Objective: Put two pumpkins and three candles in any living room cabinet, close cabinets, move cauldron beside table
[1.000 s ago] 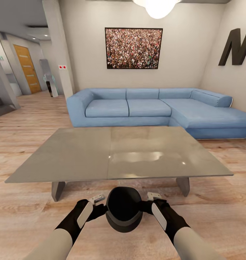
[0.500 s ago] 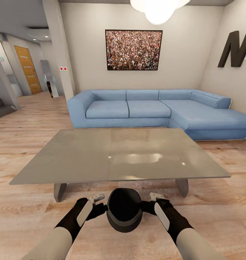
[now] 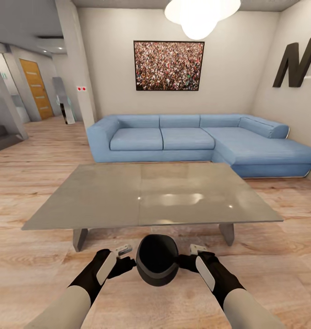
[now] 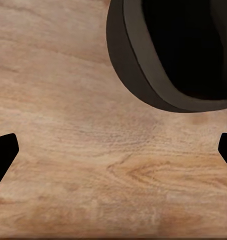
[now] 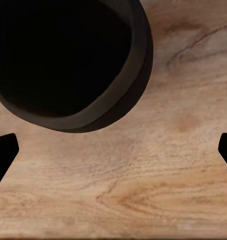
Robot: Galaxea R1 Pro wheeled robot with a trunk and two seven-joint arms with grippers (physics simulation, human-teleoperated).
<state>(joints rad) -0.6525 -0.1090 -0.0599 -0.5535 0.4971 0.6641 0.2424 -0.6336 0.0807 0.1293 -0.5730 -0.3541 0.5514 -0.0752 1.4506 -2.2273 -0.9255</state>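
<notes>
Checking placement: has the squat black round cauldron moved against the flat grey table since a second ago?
No: the cauldron keeps its spot before the table; the camera shifted.

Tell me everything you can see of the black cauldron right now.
The squat round black cauldron has a wide dark mouth, a thick matte rim and an empty-looking, shadowed interior. It sits between the left hand and the right hand, one on either side, upright, its mouth facing up. It is over the pale wood floor, just in front of the low grey table. Its legs are hidden. Whether it rests on the floor is unclear.
</notes>
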